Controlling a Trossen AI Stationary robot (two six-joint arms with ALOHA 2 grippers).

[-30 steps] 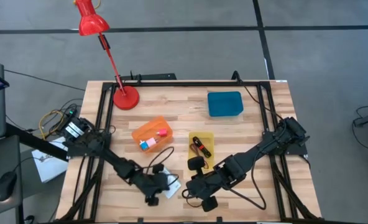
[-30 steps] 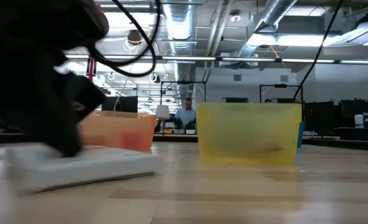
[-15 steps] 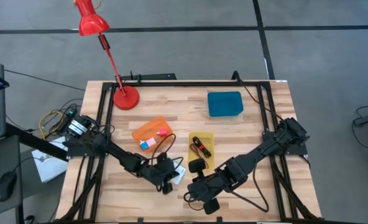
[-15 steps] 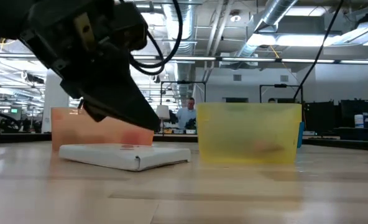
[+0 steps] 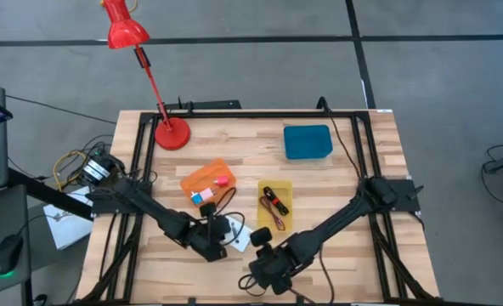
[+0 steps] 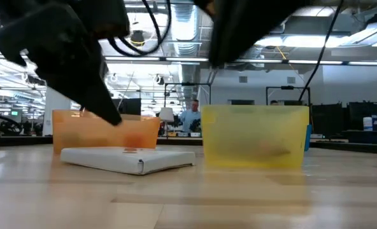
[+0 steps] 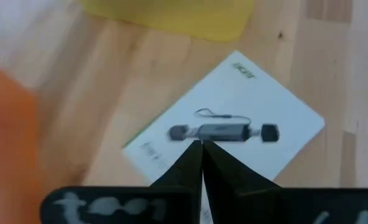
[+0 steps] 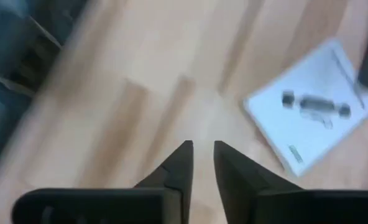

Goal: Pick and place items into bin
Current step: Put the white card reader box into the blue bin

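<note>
A white card with a black mark [image 5: 241, 236] lies flat on the wooden table, between the two grippers. It also shows in the low view [image 6: 128, 159] and in both wrist views [image 7: 234, 118] [image 8: 308, 118]. My left gripper [image 5: 220, 246] [image 7: 201, 144] is shut and empty, just left of the card and above it. My right gripper [image 5: 258, 276] [image 8: 201, 146] stands open by a narrow gap over bare table, near the front edge. A pink cube [image 5: 221, 181] and a blue-and-white cube [image 5: 202, 196] lie in the orange bin [image 5: 196, 178]. A black-and-red stick tool [image 5: 273, 201] lies in the yellow bin [image 5: 284, 187].
A red desk lamp [image 5: 171, 132] stands at the far left. A blue box [image 5: 308, 142] sits at the far right. In the low view the orange bin [image 6: 106, 130] and the yellow bin [image 6: 255, 137] stand behind the card. A person sits far off in the room.
My left gripper went toward the far right with the white card, which slid along the table that way. It then rose and drew back left, and the card stayed where it was. My right gripper moved toward the near edge and a little left.
</note>
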